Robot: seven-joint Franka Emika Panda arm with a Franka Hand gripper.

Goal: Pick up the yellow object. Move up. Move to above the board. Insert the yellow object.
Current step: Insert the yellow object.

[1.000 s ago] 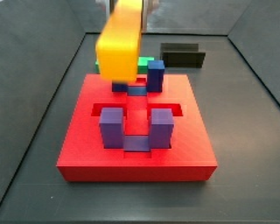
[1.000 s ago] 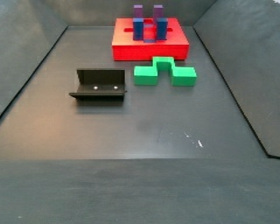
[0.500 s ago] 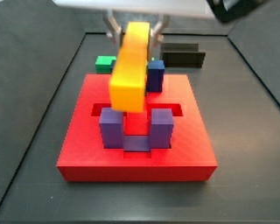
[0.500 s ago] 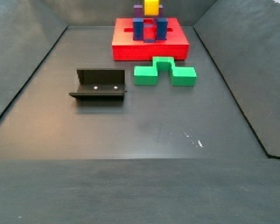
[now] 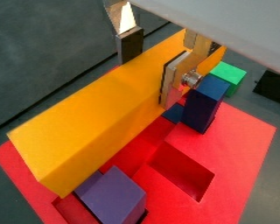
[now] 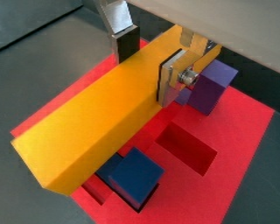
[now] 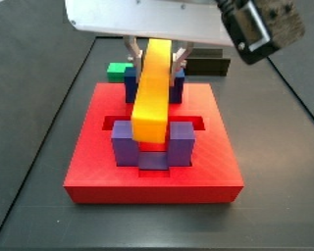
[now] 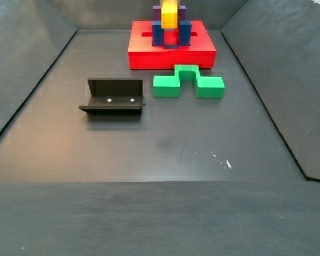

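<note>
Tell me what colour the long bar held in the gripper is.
Yellow-orange; the long smooth bar shows best in a wrist view, clamped in the gripper.

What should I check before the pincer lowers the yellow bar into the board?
1. Grip: pincer shut on the bar, plates on both sides: ok.
2. Position: bar above the board: ok.
3. Alignment: in a side view the bar runs down the line between the purple posts: looks ok.
4. Bar level: it slopes in a side view: cannot tell.
5. Slot free: red recess shows empty; the part under the bar is hidden: cannot tell.
6. Green blocks and fixture off the board: ok.
</note>
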